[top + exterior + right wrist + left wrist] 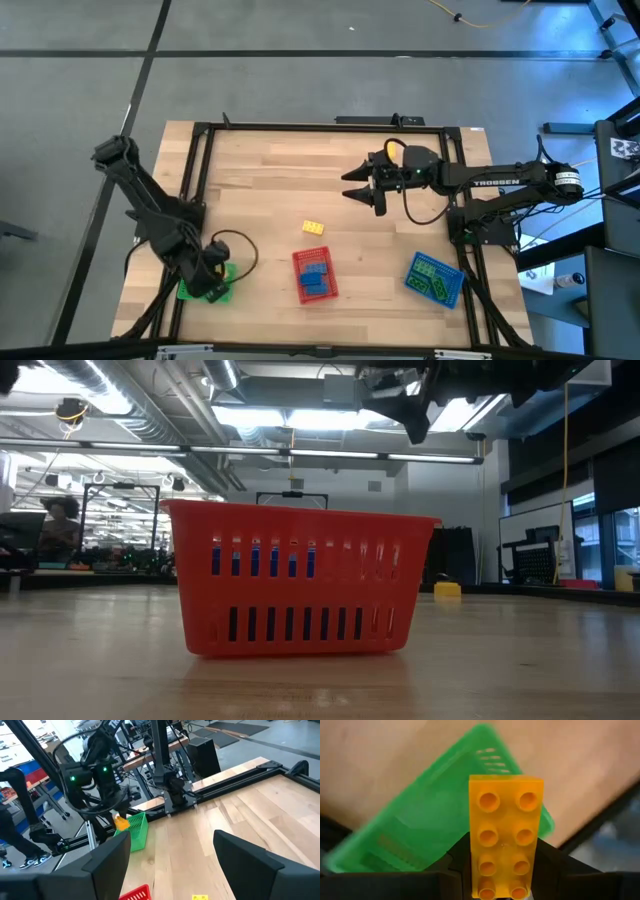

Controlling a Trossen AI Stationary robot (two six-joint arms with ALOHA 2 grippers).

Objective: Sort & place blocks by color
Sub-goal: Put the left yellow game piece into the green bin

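A yellow block [505, 840], studs facing the left wrist camera, is held in my shut left gripper [213, 277] just above the green tray [430, 830], which sits at the table's near left corner [192, 291]. The right wrist view shows the same block [121, 823] above the tray [136, 832]. Another yellow block [314, 228] lies on the table's middle. The red tray [313, 275] holds blue blocks [314, 272]. The blue tray [435, 278] holds green blocks [434, 281]. My right gripper [360, 188] hovers open above the table's far middle, with nothing in it. My left gripper pinches the yellow block by its two long sides [475, 870], at the end nearer the wrist, between the two fingers [455, 865]. The fingers slant down from above and lie along the block. It sticks out past the fingertips, lifted clear over the green tray.
A black metal frame [200, 150] runs round the wooden table top. The three trays stand in a row along the near edge. Bare wood lies between the trays and the far rail. A person [15, 820] stands beyond the table's left side.
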